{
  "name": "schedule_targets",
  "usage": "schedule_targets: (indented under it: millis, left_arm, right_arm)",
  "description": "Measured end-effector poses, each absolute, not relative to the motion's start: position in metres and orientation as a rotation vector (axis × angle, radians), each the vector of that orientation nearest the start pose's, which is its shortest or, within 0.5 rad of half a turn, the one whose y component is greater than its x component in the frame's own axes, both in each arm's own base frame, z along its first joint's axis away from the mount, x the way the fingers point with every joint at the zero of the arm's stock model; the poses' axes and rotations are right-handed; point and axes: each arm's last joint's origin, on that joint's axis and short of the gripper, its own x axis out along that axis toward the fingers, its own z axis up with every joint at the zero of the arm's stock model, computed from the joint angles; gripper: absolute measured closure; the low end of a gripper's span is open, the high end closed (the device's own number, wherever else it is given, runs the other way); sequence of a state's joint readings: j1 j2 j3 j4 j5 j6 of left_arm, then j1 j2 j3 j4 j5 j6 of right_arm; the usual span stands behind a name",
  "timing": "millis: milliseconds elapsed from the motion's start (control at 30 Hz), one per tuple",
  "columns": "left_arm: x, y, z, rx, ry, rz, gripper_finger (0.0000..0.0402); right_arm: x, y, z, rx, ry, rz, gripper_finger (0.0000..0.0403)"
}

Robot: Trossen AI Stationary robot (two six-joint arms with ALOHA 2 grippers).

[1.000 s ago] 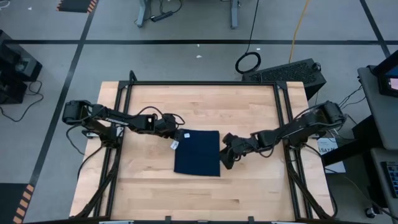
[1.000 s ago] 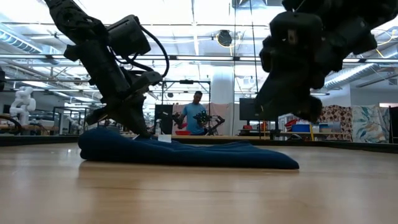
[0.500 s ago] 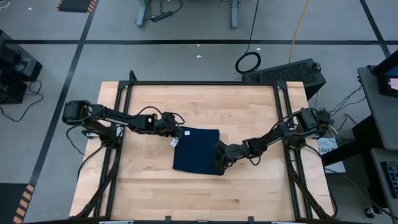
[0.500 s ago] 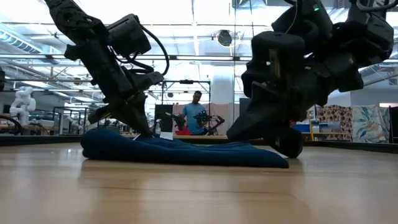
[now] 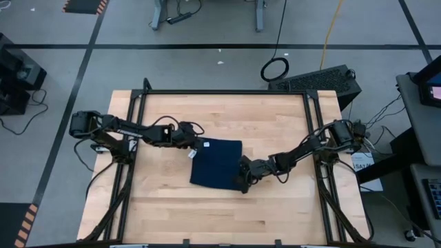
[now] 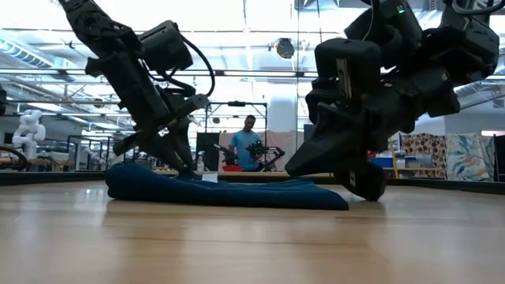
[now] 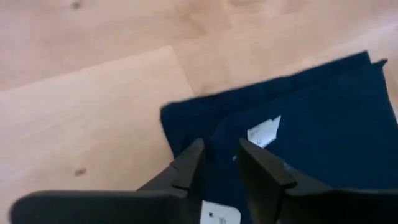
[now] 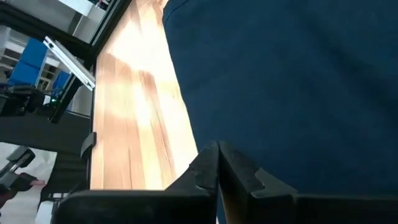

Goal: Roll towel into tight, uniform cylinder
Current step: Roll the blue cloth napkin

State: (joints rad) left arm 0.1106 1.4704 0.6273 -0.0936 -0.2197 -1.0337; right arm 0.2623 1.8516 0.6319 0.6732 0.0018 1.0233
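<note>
I start at the near edge of the dark navy blue soft cloth towel, where my right gripper sits low at the towel's near right corner. In the right wrist view its two dark fingers are pressed together with no gap, tips right at the cloth's edge; whether any fabric is caught between them I cannot tell. From table height that gripper comes down to the pale wooden table top beside the towel's thin end.

The towel lies flat in the middle of the table, roughly square, its slightly longer side running near to far and turned a little off the table's edges. A small white tag sits at its far left corner.

There my left gripper bears down on the cloth, fingers a narrow slot apart over the blue fabric.

Beyond the table, a person stands in the room.
</note>
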Motion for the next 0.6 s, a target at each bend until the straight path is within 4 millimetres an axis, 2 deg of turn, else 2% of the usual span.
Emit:
schedule_targets:
  millis: [100, 200, 333, 433, 500, 600]
  left_arm:
    - [0.259, 0.034, 0.155, -0.918, 0.709, 0.725, 0.0285]
    - [0.264, 0.032, 0.173, -0.871, 0.720, 0.673, 0.0282]
    - [0.264, 0.024, 0.200, -0.837, 0.777, 0.660, 0.0281]
    - [0.266, 0.010, 0.215, -0.845, 0.793, 0.630, 0.0281]
    - [0.265, -0.003, 0.216, -0.867, 0.825, 0.629, 0.0281]
    - [0.269, -0.030, 0.221, -0.899, 0.785, 0.532, 0.0281]
  right_arm:
    - [0.304, 0.082, 0.105, 0.921, 0.622, -0.024, 0.0402]
    - [0.300, 0.079, 0.118, 0.912, 0.630, -0.018, 0.0402]
    - [0.293, 0.059, 0.140, 0.925, 0.636, -0.116, 0.0402]
    - [0.285, 0.039, 0.150, 0.959, 0.658, -0.209, 0.0402]
    - [0.285, 0.024, 0.160, 0.940, 0.629, -0.237, 0.0402]
    - [0.289, 0.007, 0.170, 0.871, 0.613, -0.231, 0.0403]
